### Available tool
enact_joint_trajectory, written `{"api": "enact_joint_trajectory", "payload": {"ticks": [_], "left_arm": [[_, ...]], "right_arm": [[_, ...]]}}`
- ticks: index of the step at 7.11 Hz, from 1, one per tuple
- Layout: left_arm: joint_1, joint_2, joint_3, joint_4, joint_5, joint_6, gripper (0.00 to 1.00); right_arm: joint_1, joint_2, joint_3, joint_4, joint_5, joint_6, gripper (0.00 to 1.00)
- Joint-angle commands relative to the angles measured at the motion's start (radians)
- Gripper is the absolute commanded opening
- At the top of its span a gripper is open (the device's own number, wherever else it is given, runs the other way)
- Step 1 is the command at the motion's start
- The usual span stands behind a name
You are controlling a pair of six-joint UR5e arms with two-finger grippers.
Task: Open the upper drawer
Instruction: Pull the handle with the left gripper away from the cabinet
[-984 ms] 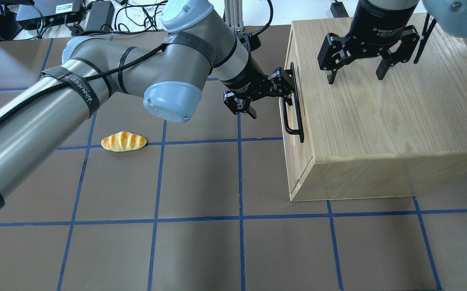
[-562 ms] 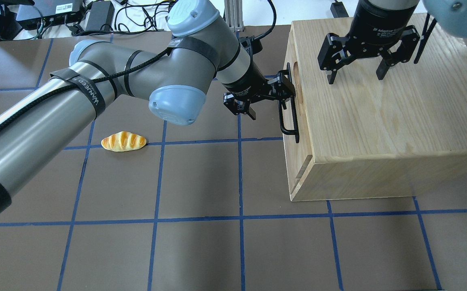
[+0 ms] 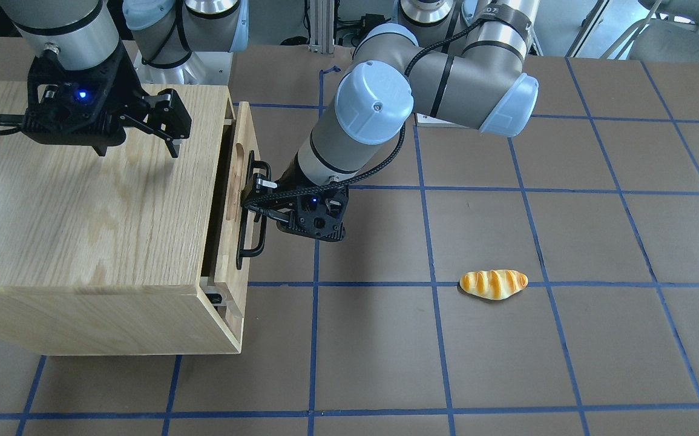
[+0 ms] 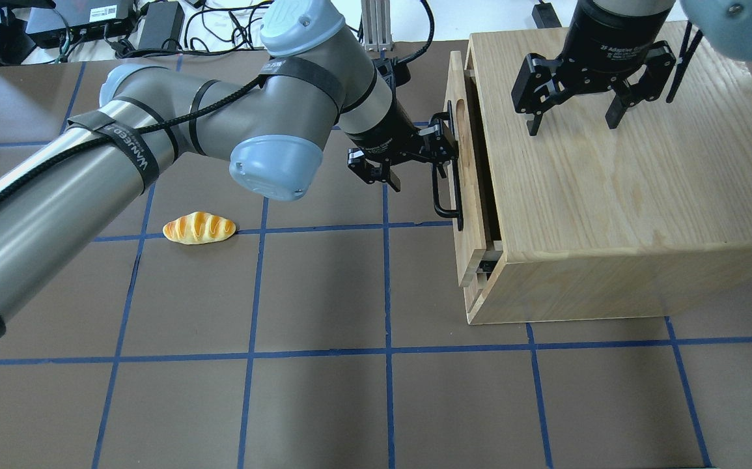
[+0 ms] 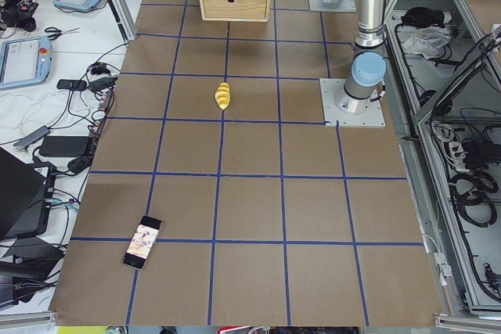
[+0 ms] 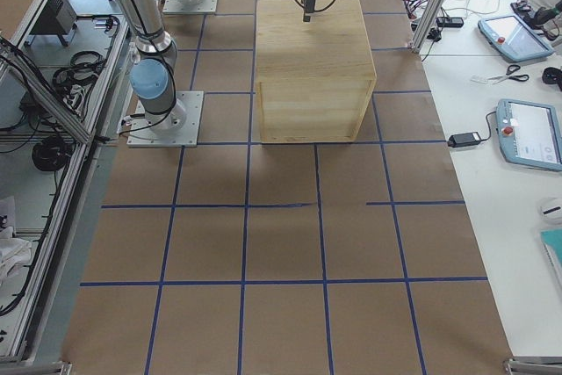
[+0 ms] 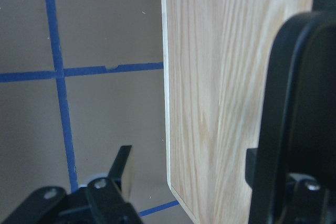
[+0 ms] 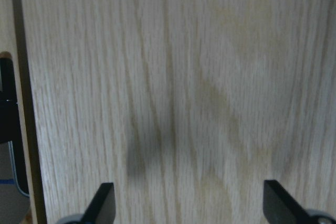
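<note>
At the cabinet's (image 4: 610, 195) face nearest the middle of the counter (image 4: 284, 404), the upper drawer (image 4: 465, 195) stands pulled out only a little: a dark gap shows between its front panel and the cabinet body, and a short stretch of the drawer's side is bared at the near corner. The left tool (image 4: 418, 159) is at the black bar handle (image 4: 442, 202) with its fingers apart. One finger seems hooked behind the bar and the other pokes free toward the counter, so it is not clamped on it. The right tool (image 4: 572, 124) hangs over the cabinet top, its fingers spread wide and holding nothing. I judge the opening begun but far from done, with most of the drawer's travel left to pull. A bread roll (image 4: 200, 228) lies well apart on the counter.
</note>
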Motion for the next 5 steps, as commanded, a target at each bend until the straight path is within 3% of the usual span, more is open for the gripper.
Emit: {"api": "enact_joint_trajectory", "payload": {"ticks": [1,2,5], "left_arm": [[0.033,0.013,-0.002,-0.004,-0.004,0.001,0.88],[0.035,0.011,-0.004,-0.005,-0.002,0.001,0.96],[0.07,0.018,-0.022,-0.005,-0.001,0.059,0.96]], "right_arm": [[0.0,0.0,0.0,0.002,0.0,0.0,1.0],[0.0,0.0,0.0,0.0,0.0,0.0,1.0],[0.0,0.0,0.0,0.0,0.0,0.0,1.0]]}}
